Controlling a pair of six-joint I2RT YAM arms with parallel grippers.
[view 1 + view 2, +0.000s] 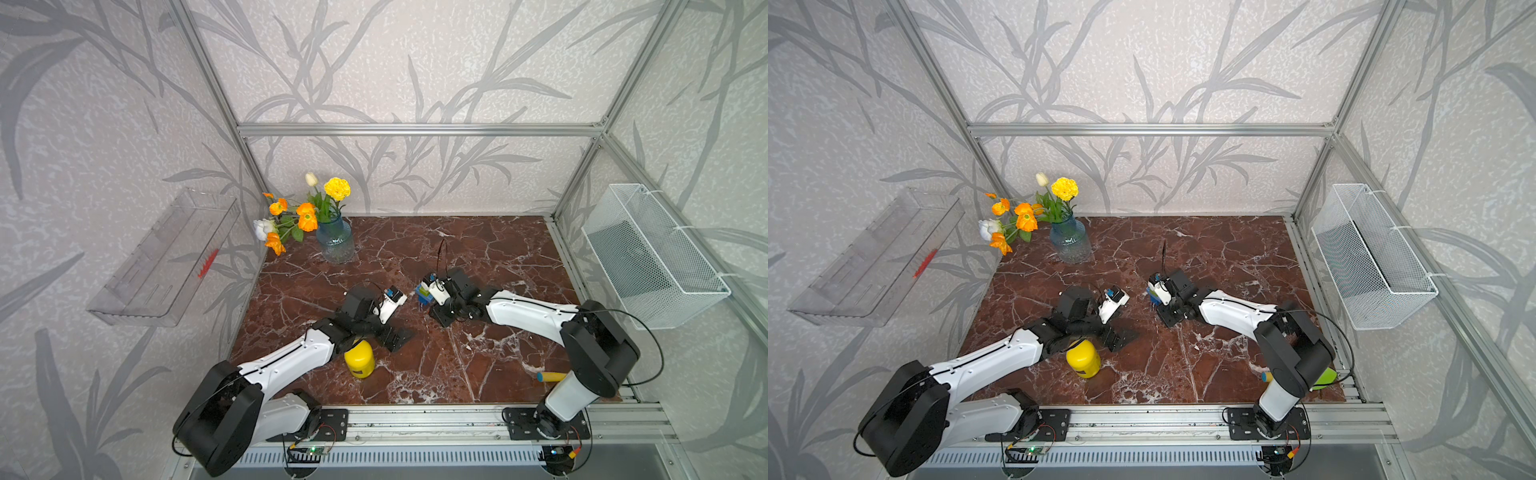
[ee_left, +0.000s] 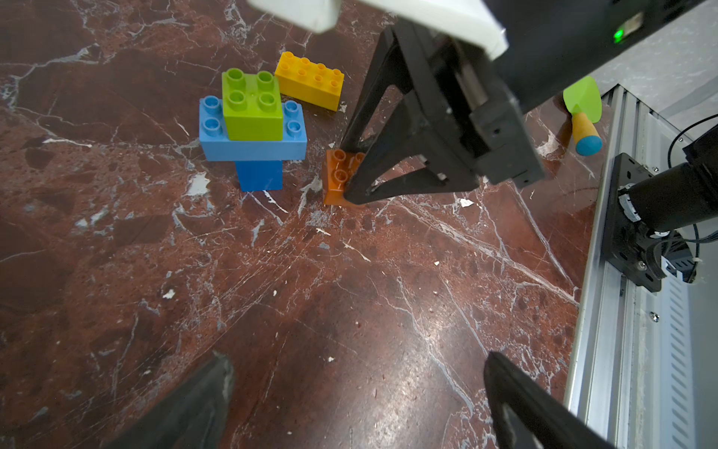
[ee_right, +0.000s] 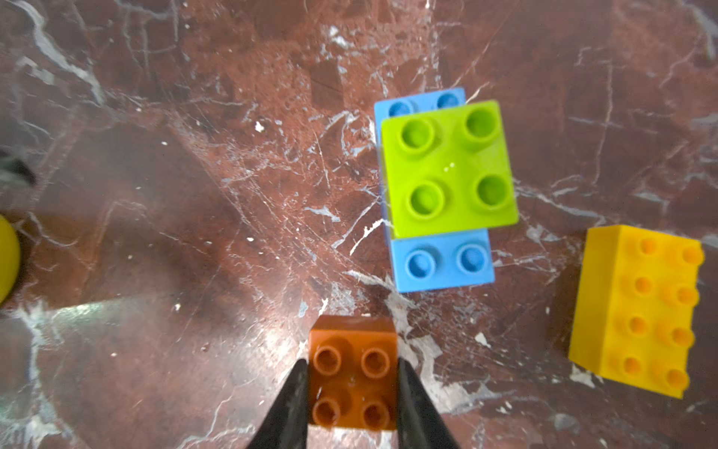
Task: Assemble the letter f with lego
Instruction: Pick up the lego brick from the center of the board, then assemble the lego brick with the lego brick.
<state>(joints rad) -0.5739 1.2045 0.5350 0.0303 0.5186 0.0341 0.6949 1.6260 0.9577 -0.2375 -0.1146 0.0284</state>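
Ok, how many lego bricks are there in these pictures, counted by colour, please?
green brick: 1
light-blue brick: 1
dark-blue brick: 1
orange brick: 1
yellow brick: 1
Total: 5 bricks

Overhead stereo pair, two close wrist views

Blue-green lego stack [image 1: 1153, 296] beside right arm [image 1: 1233, 309]
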